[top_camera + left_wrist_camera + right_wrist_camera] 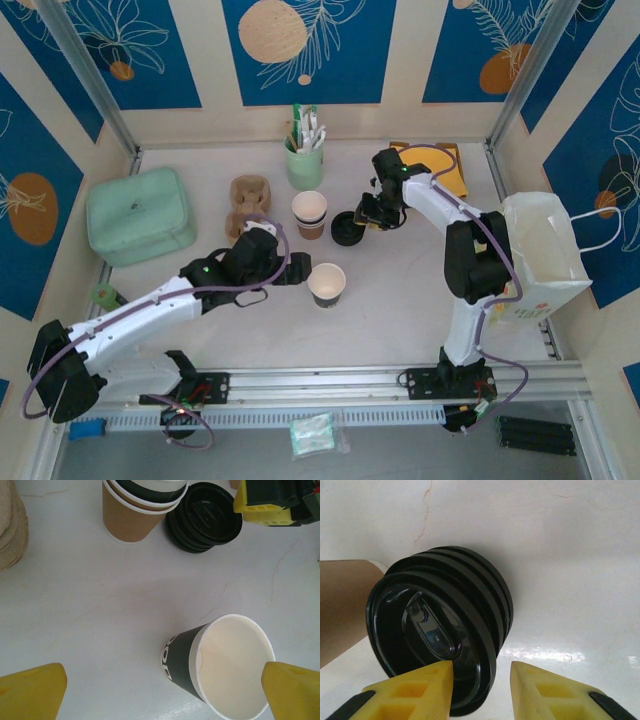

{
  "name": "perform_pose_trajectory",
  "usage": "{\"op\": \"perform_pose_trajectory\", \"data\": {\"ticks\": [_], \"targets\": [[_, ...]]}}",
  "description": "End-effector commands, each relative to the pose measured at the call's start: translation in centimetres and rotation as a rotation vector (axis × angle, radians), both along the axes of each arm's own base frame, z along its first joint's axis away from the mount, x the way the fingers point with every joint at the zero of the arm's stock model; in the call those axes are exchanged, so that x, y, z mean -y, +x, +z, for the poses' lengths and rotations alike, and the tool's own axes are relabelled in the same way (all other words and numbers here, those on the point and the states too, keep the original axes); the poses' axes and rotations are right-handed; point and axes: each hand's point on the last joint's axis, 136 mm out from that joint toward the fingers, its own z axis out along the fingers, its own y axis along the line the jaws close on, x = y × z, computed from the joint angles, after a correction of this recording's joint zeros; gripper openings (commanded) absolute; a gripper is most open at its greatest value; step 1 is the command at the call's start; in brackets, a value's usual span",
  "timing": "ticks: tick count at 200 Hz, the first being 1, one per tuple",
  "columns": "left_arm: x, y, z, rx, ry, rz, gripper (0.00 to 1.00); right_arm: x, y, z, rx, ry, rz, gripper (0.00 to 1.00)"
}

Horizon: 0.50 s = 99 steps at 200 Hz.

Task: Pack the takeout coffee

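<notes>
The takeout coffee, a cup with its lid on, is out of view. A lidless dark paper cup (327, 285) (220, 670) stands between the wide-apart fingers of my open left gripper (300, 272) (164, 692), close to the right fingertip (292, 690) and not gripped. A stack of black lids (347, 228) (445, 630) (204, 517) sits beside nested brown cups (309, 213) (137, 507). My right gripper (368, 218) (481, 672) straddles the top lid's rim. One finger is over the lid, the other outside it with a gap showing.
A white paper bag (545, 255) stands open at the right. A green pouch (140, 215) lies at the left. A green holder with packets (305, 160), a stack of brown pulp carriers (248, 200) and a yellow pad (440, 165) sit towards the back.
</notes>
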Motion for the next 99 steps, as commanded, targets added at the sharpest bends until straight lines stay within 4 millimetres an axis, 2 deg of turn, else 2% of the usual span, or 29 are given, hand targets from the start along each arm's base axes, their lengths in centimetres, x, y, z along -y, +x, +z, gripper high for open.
{"op": "perform_pose_trajectory", "data": {"ticks": [1, 78, 99], "targets": [[0.98, 0.22, 1.58, 0.025, -0.036, -0.017, 0.99, -0.23, 0.59, 0.35, 0.0, 0.011, 0.005, 0.31], [0.94, 0.1, 1.3, 0.022, -0.038, -0.019, 1.0, -0.56, 0.87, 0.62, 0.0, 0.021, 0.015, 0.06], [0.96, 0.06, 1.38, 0.023, -0.041, -0.022, 0.99, -0.64, 0.89, 1.17, 0.01, 0.025, 0.019, 0.03]]}}
